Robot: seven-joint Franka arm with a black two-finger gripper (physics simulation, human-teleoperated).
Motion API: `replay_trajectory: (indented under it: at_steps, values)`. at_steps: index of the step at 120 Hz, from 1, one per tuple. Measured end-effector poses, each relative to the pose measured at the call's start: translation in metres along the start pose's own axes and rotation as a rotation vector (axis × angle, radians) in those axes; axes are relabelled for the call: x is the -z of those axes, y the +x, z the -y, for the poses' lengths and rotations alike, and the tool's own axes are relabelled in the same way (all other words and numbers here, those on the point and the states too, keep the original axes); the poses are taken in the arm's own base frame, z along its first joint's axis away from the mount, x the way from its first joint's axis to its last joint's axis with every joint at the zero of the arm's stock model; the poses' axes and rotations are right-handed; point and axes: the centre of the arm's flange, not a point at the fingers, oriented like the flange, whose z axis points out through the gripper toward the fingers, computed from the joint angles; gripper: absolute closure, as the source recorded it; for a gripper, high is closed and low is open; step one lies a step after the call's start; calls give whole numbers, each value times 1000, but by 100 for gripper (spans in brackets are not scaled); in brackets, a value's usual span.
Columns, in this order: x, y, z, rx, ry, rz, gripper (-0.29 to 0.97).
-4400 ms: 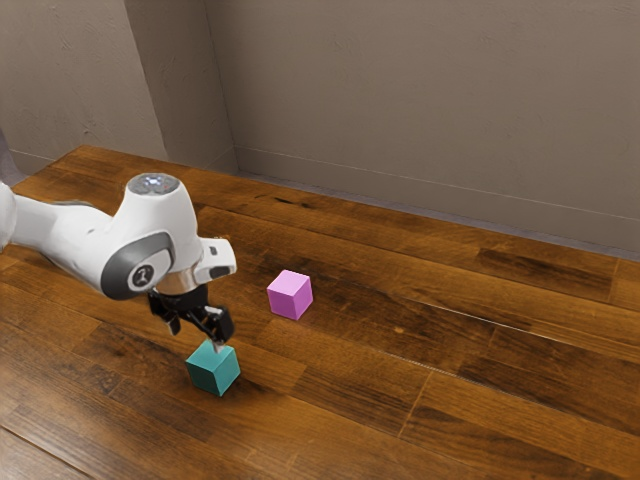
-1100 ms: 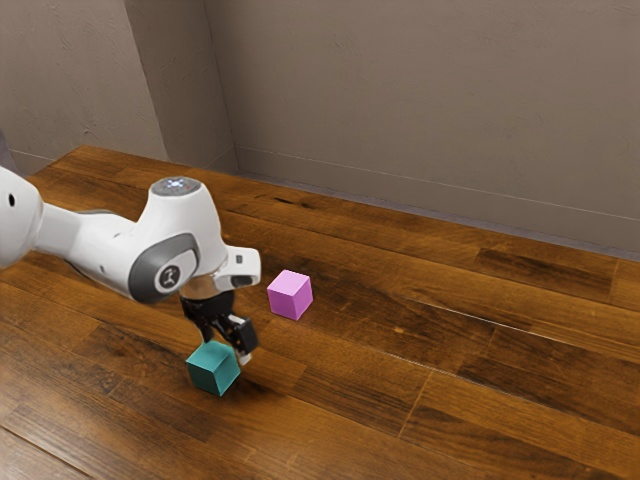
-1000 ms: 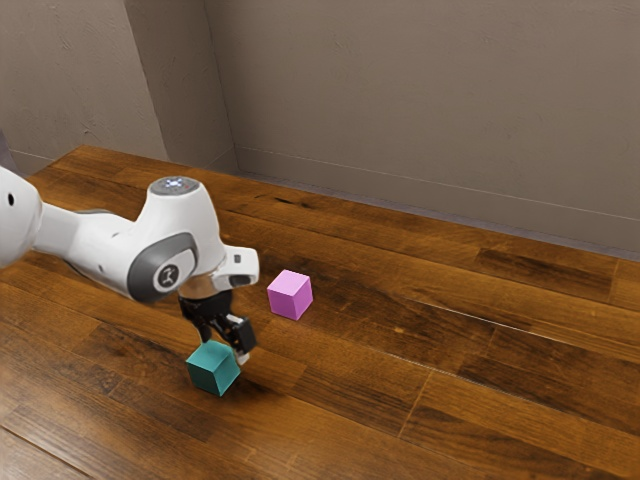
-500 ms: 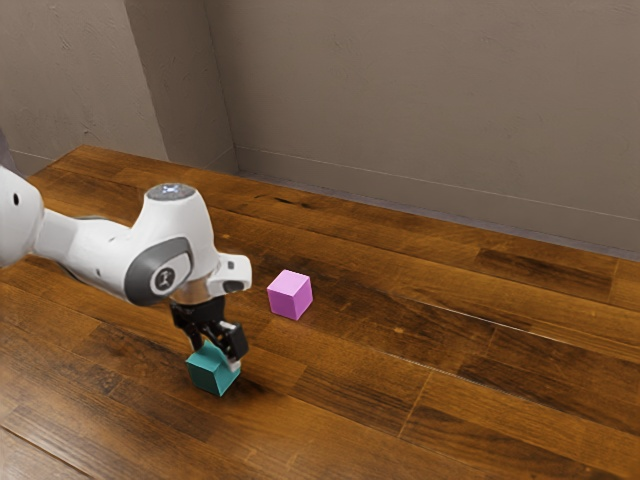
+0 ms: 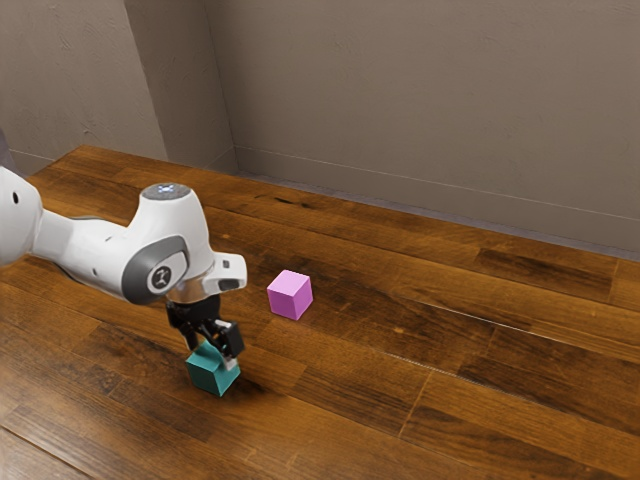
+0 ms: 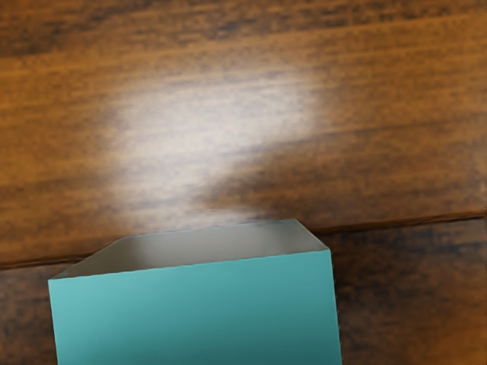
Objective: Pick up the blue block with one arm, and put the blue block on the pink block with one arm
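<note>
Blue block (image 5: pixel 208 376) flat on table (image 5: pixel 450 330)

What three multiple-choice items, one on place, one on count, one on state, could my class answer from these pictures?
1. In the exterior view, where does the pink block lie from the blue block?
A) up and to the right, apart
B) on top of it
C) touching its left side

2. How many blocks are there?
A) one
B) two
C) four

3. The blue block is:
A) stacked on the pink block
B) raised high in the air
C) resting on the wooden surface under the gripper

Answers:
1 A, bare wood shows between the two blocks.
2 B, one is pink and one is blue.
3 C, its base meets the wood.
</note>
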Motion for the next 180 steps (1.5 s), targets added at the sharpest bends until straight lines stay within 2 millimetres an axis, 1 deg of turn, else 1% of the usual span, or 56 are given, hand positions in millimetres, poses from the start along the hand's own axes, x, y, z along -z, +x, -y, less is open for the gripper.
replay_trajectory:
  at_steps: [27,71,85,104,145,180]
  values:
    - [0,-1,-3,-4,1,2,0]
    - [-3,-2,8,18,1,7,0]
    - [-10,-2,8,18,-4,19,0]
    - [-13,-2,7,17,-6,20,0]
    - [-31,1,7,16,-17,33,0]
    - [-32,1,7,17,-17,27,1]
